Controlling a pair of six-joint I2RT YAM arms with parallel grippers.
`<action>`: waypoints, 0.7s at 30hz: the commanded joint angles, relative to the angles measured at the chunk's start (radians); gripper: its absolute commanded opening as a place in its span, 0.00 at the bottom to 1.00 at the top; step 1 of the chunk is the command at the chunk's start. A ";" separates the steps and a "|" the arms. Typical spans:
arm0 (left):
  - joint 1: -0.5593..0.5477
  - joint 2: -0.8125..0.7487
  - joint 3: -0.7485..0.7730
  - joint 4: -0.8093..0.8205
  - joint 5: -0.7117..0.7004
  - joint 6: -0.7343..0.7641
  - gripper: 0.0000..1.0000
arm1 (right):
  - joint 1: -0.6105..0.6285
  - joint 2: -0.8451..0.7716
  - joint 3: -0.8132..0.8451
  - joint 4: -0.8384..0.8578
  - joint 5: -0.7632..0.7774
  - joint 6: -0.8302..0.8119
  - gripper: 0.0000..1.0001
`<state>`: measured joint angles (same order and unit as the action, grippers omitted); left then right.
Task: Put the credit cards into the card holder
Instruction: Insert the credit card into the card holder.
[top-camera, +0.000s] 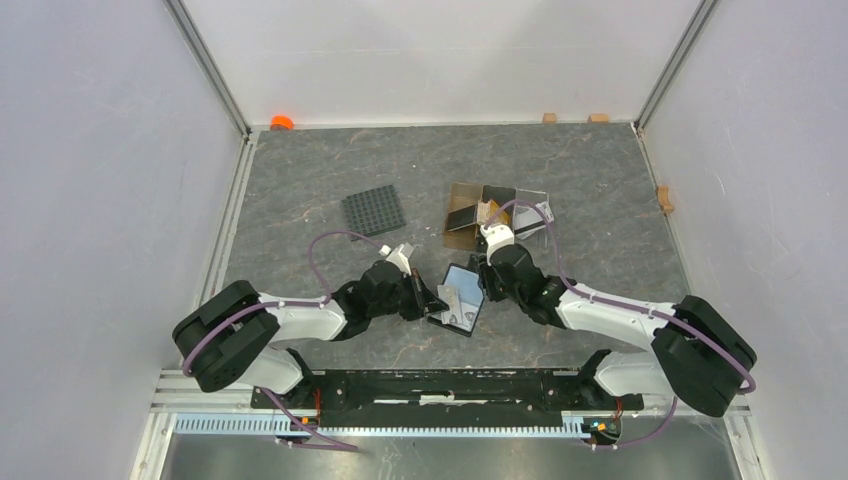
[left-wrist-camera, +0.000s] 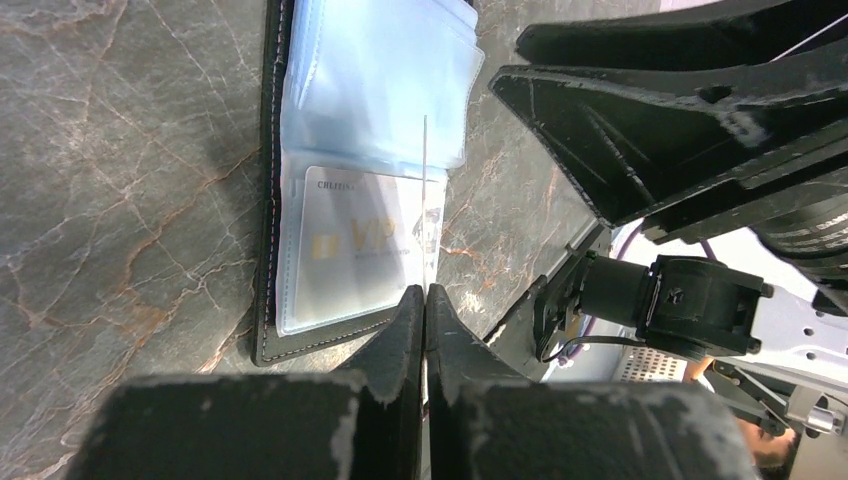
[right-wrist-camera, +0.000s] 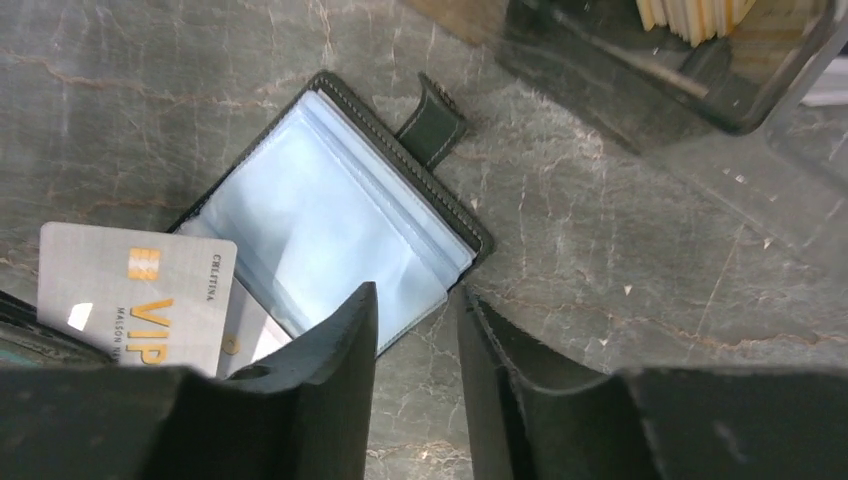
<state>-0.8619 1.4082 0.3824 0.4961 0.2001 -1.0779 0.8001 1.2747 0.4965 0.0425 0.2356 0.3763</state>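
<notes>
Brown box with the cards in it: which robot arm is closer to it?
Right. The right pincer hovers right beside the brown box, at the wallet's edge. The left pincer is farther off, on the wallet's other side, pinching a card.

A grey tabletop (top-camera: 300, 170) with a marbled, stone-like pattern of pale and rusty veins fills the floor of a booth. Plain white walls (top-camera: 100, 150) close it in on the left, back and right, joined at the far corners by slim metal posts (top-camera: 212, 70). A small orange thing (top-camera: 282, 122) sits in the far left corner. Little wooden blocks (top-camera: 549, 117) lie along the back and right edges. A ribbed metal rail (top-camera: 400, 425) runs along the near edge. The light is even and the shadows soft.
</notes>
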 joint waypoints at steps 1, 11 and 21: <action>-0.005 -0.028 -0.010 0.033 -0.024 -0.036 0.02 | -0.028 -0.015 0.079 -0.004 -0.025 -0.081 0.48; -0.003 -0.088 -0.034 -0.018 -0.033 -0.018 0.02 | -0.144 0.075 0.161 0.074 -0.187 -0.229 0.59; 0.001 -0.140 -0.037 -0.075 -0.039 -0.001 0.02 | -0.188 0.246 0.274 0.072 -0.305 -0.297 0.46</action>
<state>-0.8616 1.2980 0.3531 0.4377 0.1841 -1.0779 0.6193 1.4796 0.7193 0.0841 -0.0090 0.1230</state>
